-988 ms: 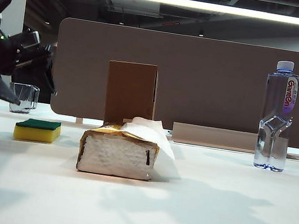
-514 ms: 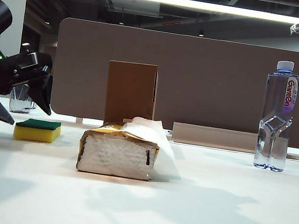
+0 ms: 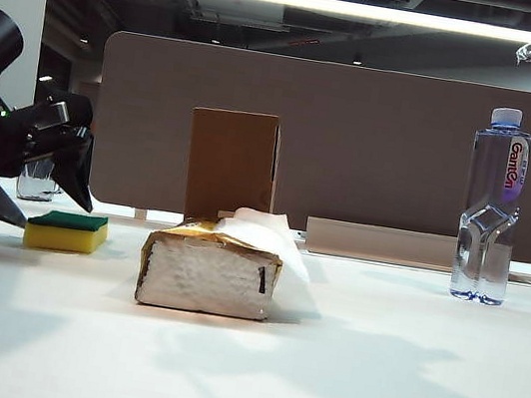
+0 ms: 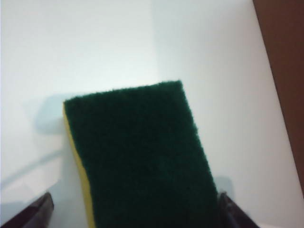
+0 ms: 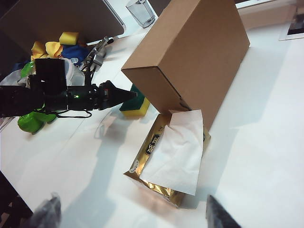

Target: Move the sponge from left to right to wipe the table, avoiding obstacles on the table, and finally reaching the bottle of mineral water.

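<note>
Left gripper (image 3: 31,197) sits low at the left end of the table (image 3: 339,372), jaws spread wide and empty, one finger on either side of the sponge (image 3: 65,232). In the left wrist view both fingertips (image 4: 33,213) flank the sponge's near end without pressing into it; whether they touch cannot be told. Sponge lies flat, green side up, not gripped.

Right gripper (image 5: 130,211) hangs high at the right, jaws apart, nothing between them; only blurred tips show.

Progress, as judged: wiping not begun. Grasp is the step in hand. Left to do: close on the sponge, push it rightward around the tissue pack (image 3: 211,269) and the cardboard box (image 3: 231,165) just behind it, and end at the water bottle (image 3: 492,205), which stands well apart at the far right.

Hard to read:
- Left arm cut off at the exterior view's edge.
- Glass mug (image 3: 36,179) mostly hidden behind the left gripper.
- Box hides part of the sponge in the right wrist view.
- Gap between box and pack unclear.
</note>
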Robot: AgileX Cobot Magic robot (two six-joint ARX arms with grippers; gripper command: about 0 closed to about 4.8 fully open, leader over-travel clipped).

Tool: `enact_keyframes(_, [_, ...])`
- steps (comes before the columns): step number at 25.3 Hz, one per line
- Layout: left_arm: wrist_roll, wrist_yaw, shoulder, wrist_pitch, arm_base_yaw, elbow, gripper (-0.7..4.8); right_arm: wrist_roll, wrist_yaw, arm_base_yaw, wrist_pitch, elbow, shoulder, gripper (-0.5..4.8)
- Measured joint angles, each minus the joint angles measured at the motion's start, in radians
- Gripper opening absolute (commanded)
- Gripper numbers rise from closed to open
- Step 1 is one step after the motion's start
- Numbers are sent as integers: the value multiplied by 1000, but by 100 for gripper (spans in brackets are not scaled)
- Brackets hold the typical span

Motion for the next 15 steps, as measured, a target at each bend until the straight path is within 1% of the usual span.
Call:
enact_keyframes(6, [0,0,18,31,0,2,479,0,0,0,0,0,0,391])
enact_keyframes(9, [-8,-4,42,37,0,28,479,0,0,0,0,0,0,391])
enact_keyframes(15, [-23,-16,66,16,-1,56,479,0,0,0,0,0,0,391])
